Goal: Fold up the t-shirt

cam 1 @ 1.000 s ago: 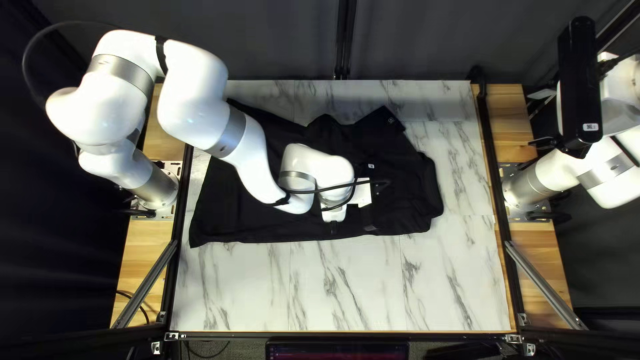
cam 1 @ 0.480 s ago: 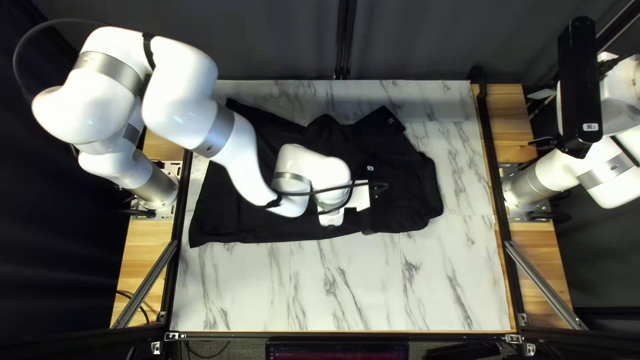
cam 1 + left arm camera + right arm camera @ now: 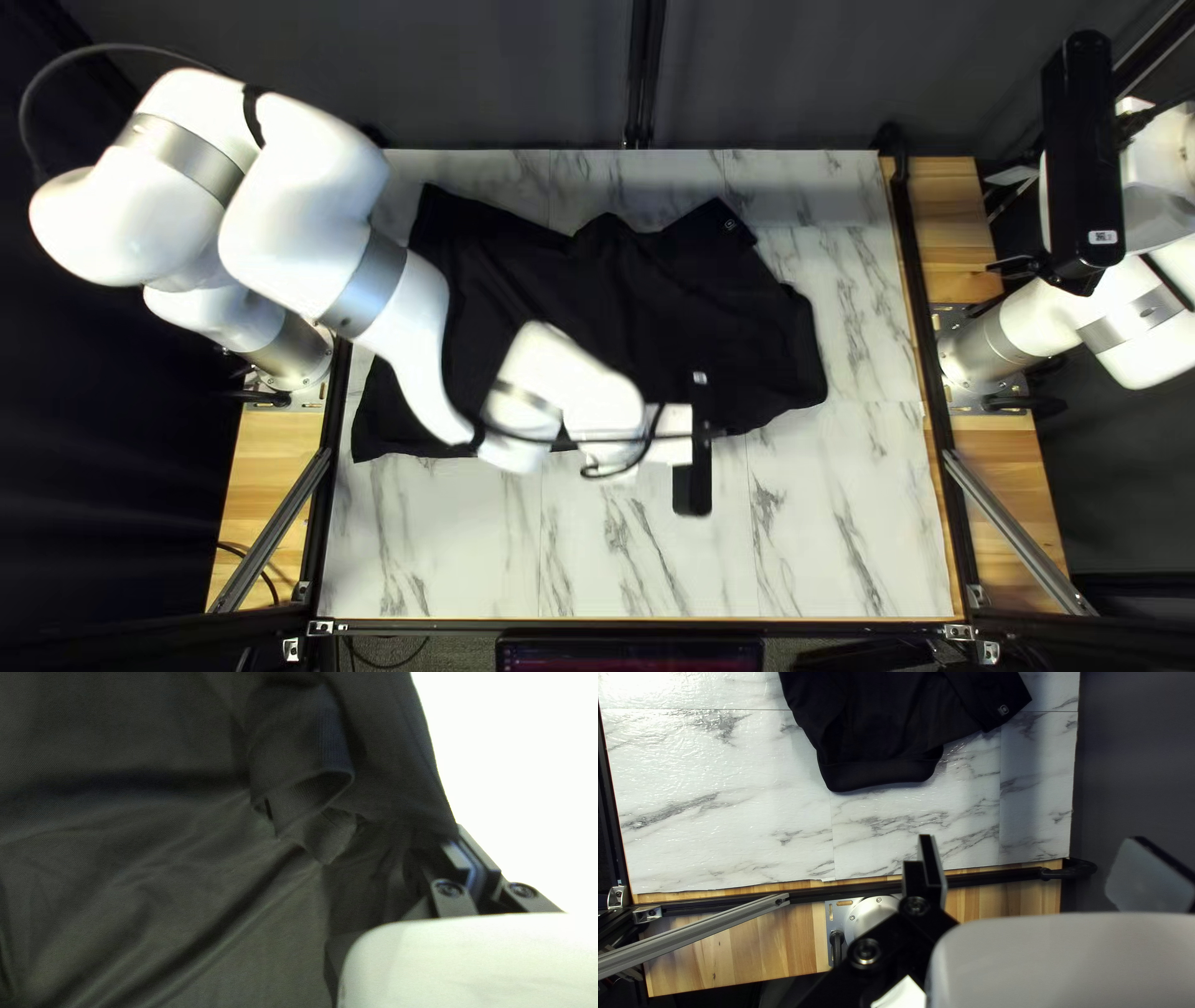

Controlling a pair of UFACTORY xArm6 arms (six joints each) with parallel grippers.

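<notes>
A black t-shirt (image 3: 616,299) lies rumpled across the far half of the marble table (image 3: 607,560). My left gripper (image 3: 692,499) hangs just past the shirt's near edge, over bare marble. In the left wrist view its fingers (image 3: 469,872) are shut on a bunched edge of the t-shirt (image 3: 154,868), which fills the space ahead and beside them. A ribbed hem (image 3: 303,788) curls just ahead of the fingers. My right gripper (image 3: 1031,868) stands open and empty, raised above the table's right edge, with the t-shirt (image 3: 887,728) well ahead of it.
Wooden strips and black metal rails (image 3: 920,308) run along both sides of the table. My right arm (image 3: 1055,327) stays folded back at the right edge. Bare marble spans the near half of the table.
My left arm has swung toward the near edge, carrying its gripper from above the shirt's near part out over the bare marble. The right arm has not moved.
</notes>
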